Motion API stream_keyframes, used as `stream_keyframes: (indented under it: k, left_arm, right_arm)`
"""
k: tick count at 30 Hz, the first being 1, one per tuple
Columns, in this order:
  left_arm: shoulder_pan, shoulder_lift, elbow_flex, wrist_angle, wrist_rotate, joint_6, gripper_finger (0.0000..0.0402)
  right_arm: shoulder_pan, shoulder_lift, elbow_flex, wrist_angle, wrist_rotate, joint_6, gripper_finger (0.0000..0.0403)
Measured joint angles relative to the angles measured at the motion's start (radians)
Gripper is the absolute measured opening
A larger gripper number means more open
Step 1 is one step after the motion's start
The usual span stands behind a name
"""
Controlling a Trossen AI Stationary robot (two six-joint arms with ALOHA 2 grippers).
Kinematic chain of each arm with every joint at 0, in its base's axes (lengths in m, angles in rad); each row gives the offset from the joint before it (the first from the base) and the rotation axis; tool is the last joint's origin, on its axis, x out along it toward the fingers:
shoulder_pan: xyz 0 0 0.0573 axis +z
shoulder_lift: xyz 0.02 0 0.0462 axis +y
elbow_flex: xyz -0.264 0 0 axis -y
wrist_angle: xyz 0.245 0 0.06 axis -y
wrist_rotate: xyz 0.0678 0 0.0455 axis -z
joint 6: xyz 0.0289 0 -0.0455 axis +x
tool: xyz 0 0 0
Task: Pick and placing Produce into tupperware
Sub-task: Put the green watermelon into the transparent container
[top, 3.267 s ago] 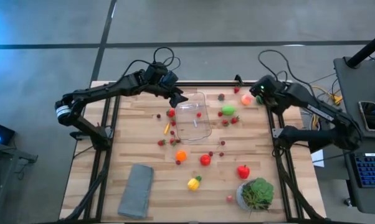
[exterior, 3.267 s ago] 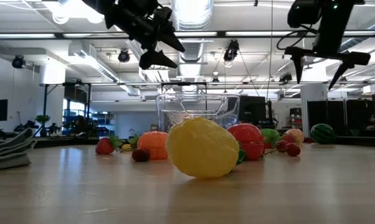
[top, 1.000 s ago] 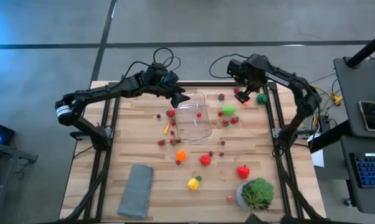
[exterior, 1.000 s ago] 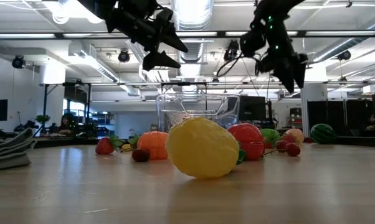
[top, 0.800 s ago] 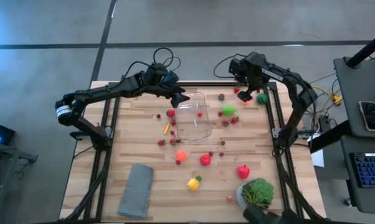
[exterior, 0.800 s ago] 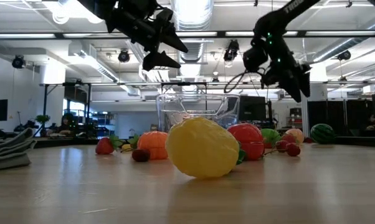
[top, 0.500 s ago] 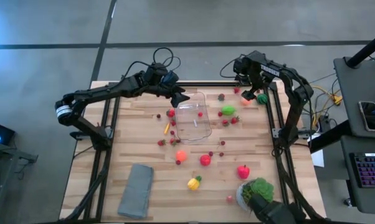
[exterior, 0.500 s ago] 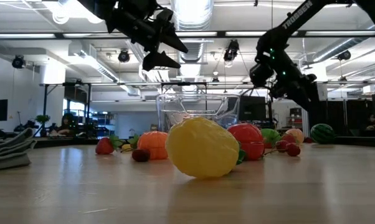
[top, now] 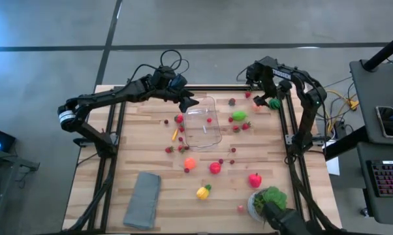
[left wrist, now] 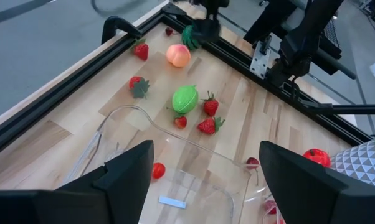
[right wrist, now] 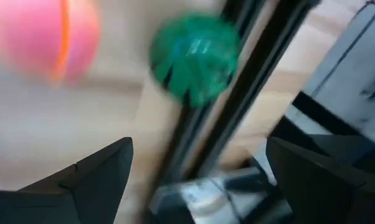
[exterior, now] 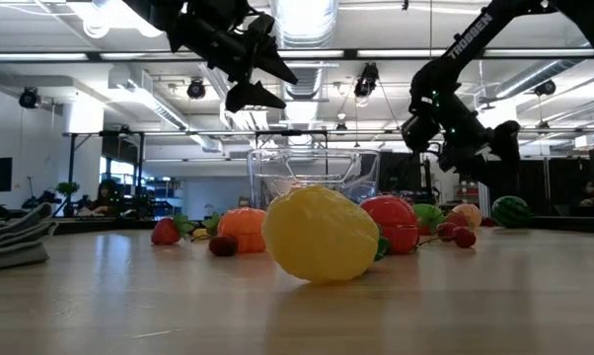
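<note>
The clear tupperware (top: 203, 121) stands far of the table's middle, with a small red berry (left wrist: 156, 169) showing inside it. My left gripper (top: 187, 102) hangs open above its far left corner, holding nothing. Produce lies scattered around it: a green fruit (top: 239, 115), an orange (top: 190, 162), a tomato (top: 215, 167), a red pepper (top: 254, 179) and a yellow pepper (top: 202, 192). My right gripper (top: 267, 98) is open at the far right corner. It slants down just above a green melon (right wrist: 195, 59) that lies against the black rail and a pink peach (right wrist: 44, 43).
A folded grey cloth (top: 142, 199) lies near left and a potted plant (top: 269, 201) near right, with a dark shape (top: 288, 222) showing just past it. Black frame rails (top: 284, 124) border the table. Strawberries and berries (top: 235, 128) lie around the container.
My right gripper has come down, rolling about its own axis. It now stands low over the green melon and the peach, and its jaws stay open. A dark shape has grown at the near edge beside the plant.
</note>
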Motion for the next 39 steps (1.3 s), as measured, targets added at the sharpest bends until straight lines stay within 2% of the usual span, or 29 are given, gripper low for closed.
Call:
stream_keyframes:
  k: [3,6,13,18,23,29,35,39]
  left_arm:
    - [0.0,0.0,0.0,0.0,0.0,0.0,0.0277]
    - [0.0,0.0,0.0,0.0,0.0,-0.001,0.0277]
    - [0.0,0.0,0.0,-0.001,0.001,-0.003,0.0277]
    - [0.0,0.0,0.0,-0.001,0.001,0.005,0.0277]
    - [0.0,0.0,0.0,0.0,-0.007,0.056,0.0277]
    - [0.0,0.0,0.0,0.008,-0.01,0.057,0.0277]
    - [0.0,0.0,0.0,0.028,-0.01,0.058,0.0277]
    - [0.0,0.0,0.0,0.027,-0.01,0.059,0.0277]
  right_arm:
    - [-0.01,-0.001,0.003,0.023,-0.114,0.131,0.036]
    - [-0.014,-0.001,-0.011,0.047,-0.165,0.18,0.036]
    - [-0.036,-0.033,-0.036,0.035,-0.197,0.226,0.0361]
    - [-0.022,-0.146,-0.037,0.02,-0.205,0.266,0.0361]
    - [0.005,-0.323,-0.064,0.105,-0.185,0.425,0.0361]
    - [0.054,-0.549,-0.23,0.254,-0.139,0.628,0.0361]
    - [0.053,-0.713,-0.469,0.378,-0.128,1.005,0.0361]
    - [0.053,-0.776,-0.584,0.48,-0.064,1.218,0.0361]
